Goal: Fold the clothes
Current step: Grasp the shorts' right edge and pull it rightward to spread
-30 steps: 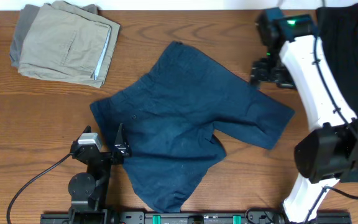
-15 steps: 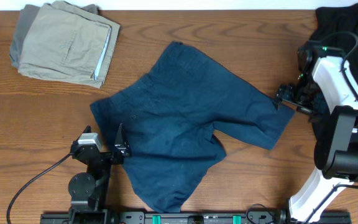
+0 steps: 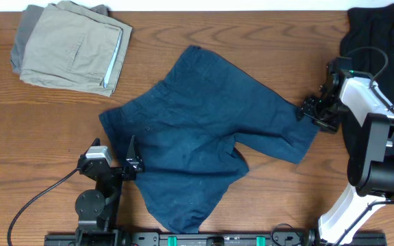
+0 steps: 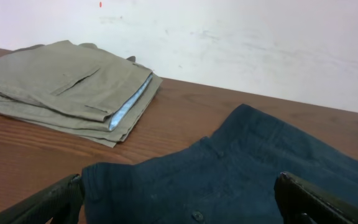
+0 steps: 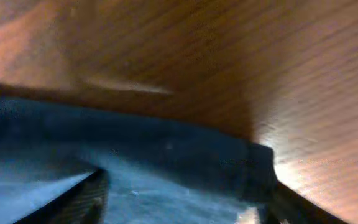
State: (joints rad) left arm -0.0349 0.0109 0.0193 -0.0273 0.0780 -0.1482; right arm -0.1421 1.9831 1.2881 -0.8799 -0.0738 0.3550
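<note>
Movement belongs to the right gripper (image 3: 316, 113): a second ago it hung high above the brown wood-grain table (image 3: 252, 34), and now it sits low at the right leg hem of the rumpled dark navy-blue woven shorts (image 3: 211, 137). Its jaws are narrowing but still apart, straddling the thick stitched hem without pinching it. A straightening tug looks imminent. The shorts lie unmoved, spread crookedly mid-table, soft and creased. The left gripper (image 3: 133, 162) rests wide open at their waistband near the front edge. Flat folded khaki twill shorts (image 3: 74, 48) occupy the far left corner, and a limp black garment (image 3: 378, 34) the far right.
</note>
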